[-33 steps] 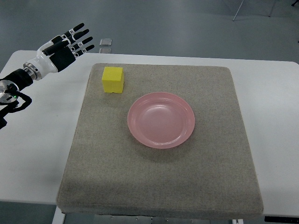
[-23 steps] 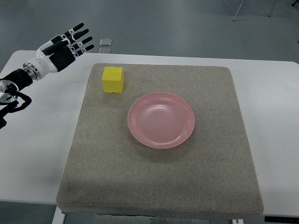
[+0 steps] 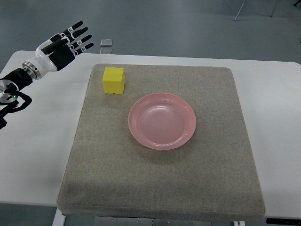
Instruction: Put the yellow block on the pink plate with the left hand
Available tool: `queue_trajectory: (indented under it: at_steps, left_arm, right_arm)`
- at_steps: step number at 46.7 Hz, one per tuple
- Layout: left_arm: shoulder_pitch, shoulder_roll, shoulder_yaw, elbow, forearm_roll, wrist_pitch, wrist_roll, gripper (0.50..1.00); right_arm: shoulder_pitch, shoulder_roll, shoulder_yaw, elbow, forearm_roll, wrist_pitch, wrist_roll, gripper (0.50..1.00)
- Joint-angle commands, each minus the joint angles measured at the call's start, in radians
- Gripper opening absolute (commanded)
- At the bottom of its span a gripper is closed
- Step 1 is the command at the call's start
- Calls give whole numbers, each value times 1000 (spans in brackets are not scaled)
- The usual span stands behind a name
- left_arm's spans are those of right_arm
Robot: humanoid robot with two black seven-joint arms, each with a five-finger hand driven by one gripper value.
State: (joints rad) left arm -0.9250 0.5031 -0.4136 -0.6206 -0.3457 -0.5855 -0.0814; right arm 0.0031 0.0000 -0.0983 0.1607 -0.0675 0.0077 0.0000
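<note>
Yellow foam block [image 3: 114,80] sits near the far-left corner of the grey felt mat [image 3: 160,188], just beside the round pink plastic plate [image 3: 162,121]; we see our left hand [image 3: 60,45] empty, fingers spread, block to its right and nearer us.

I can read no text, number or brand anywhere from my seat. The black-and-white robot left hand [image 3: 60,46] carries small white tags on its fingers [image 3: 75,34], but any print on them is too small for me to make out. The yellow foam block [image 3: 114,80] and the pink round plate [image 3: 162,121] show plain, unmarked surfaces.
</note>
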Motion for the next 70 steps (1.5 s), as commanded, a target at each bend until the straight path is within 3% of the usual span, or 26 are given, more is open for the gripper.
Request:
queue_trajectory:
  at_steps: [1,14,25,42,60,70]
  left_arm:
    - [0,2,6,5,17,-25,-1,999]
    - [-38,5,-5,39,344,-25,-21,996]
    - [-98,20,-2,36,689,-25,-95,996]
    - [-207,26,7,-24,1238,-23,-133,994]
    - [-229,-64,134,-24,1447,162,-133,994]
    - [-229,-95,150,-22,1557,193,-133,992]
  right_arm:
    - [0,0,0,0,0,0,0,924]
    - [0,0,0,0,0,0,0,924]
    - [0,0,0,0,2,0,0,924]
    - [0,0,0,0,0,0,0,924]
    - [0,0,0,0,0,0,0,924]
    - [0,0,0,0,0,0,0,924]
